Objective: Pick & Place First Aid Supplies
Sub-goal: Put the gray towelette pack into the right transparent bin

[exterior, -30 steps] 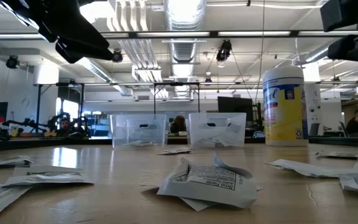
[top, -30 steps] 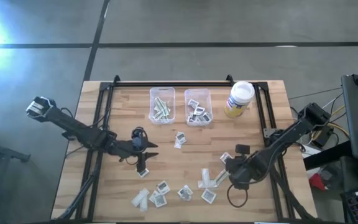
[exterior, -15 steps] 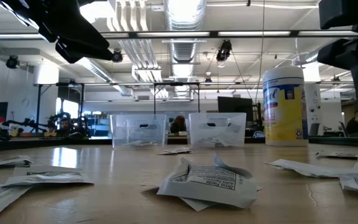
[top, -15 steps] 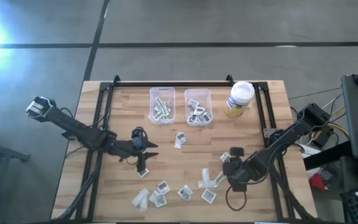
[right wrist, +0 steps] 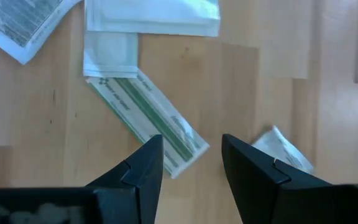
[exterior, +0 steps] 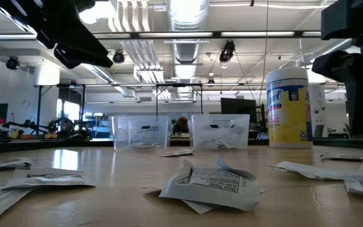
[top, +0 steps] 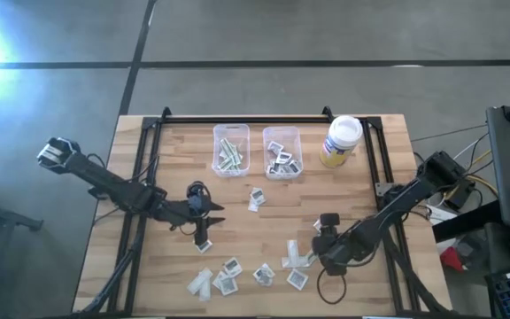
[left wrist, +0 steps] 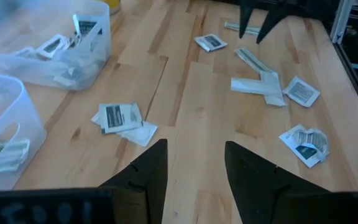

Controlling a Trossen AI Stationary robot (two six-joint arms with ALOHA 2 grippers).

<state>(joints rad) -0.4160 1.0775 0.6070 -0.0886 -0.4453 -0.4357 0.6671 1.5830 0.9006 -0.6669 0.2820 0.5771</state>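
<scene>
Right pincer (top: 313, 249) has crept left over the last second, from the lower right of the high view toward the crossed long strips (top: 296, 255) — I see it now right over them, fingers open with a moderate gap. Right wrist view shows a green-striped strip (right wrist: 148, 119) lying between the finger line, with a white packet (right wrist: 151, 17) beyond it and a crumpled one (right wrist: 284, 149) off to the side.

Left pincer (top: 207, 232) hasn't shifted — parked centre-left of the table (top: 175, 168), fingers apart, nothing held, a square packet (top: 204, 246) just beside its tips.

First aid supplies (top: 237, 270) mostly scattered along the lower middle of the high view; a folded pair (top: 256, 198) sits mid-table below the bins. Left clear bin (top: 231, 149) holds strips, right clear bin (top: 282, 151) holds square packets. Wipes jar (top: 341, 140) stands upper right, beside the bins.
</scene>
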